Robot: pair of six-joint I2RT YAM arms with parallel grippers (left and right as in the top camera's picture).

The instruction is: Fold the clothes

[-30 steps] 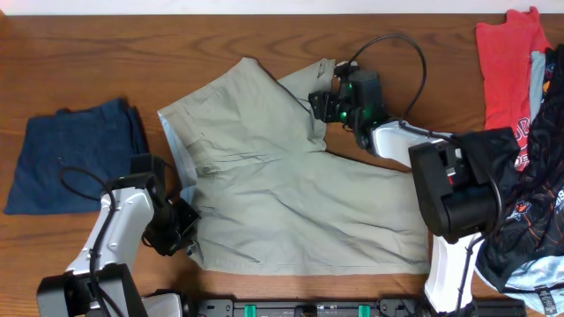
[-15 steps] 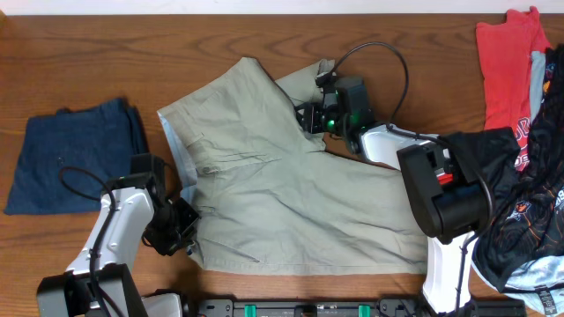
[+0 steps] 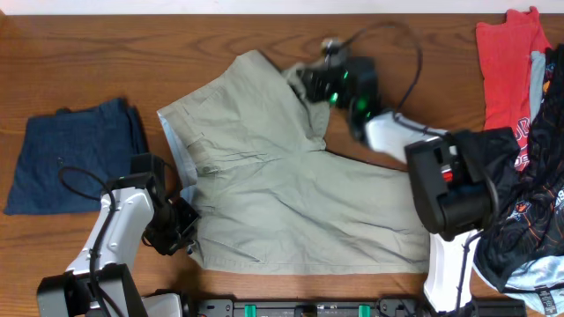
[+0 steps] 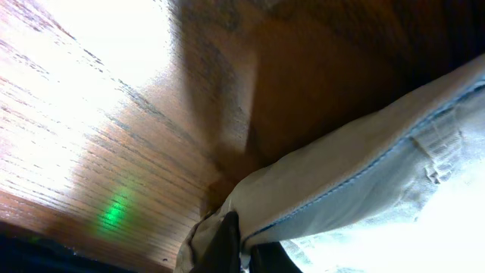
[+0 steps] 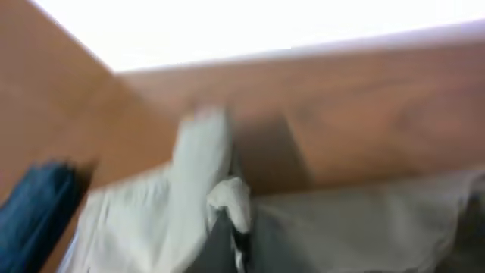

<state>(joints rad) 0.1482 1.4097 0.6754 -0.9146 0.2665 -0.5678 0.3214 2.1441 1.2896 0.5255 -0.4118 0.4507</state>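
Note:
The khaki shorts [image 3: 282, 194] lie spread across the middle of the table, waistband at the left. My left gripper [image 3: 187, 231] is shut on the near-left corner of the waistband; the left wrist view shows the khaki waistband edge [image 4: 356, 174] pinched between my dark fingers [image 4: 241, 246]. My right gripper [image 3: 310, 84] is shut on the far leg's hem and holds it lifted off the table. In the blurred right wrist view a bunch of pale cloth [image 5: 231, 199] sits between my fingers [image 5: 236, 243].
Dark navy shorts [image 3: 75, 165] lie folded at the left. A red garment [image 3: 509, 62] and a black printed garment [image 3: 529, 220] lie at the right edge. The table's front edge runs just below my left gripper.
My right gripper has moved toward the far side and slightly left with the leg hem in it, lifting the cloth. The left arm has not moved.

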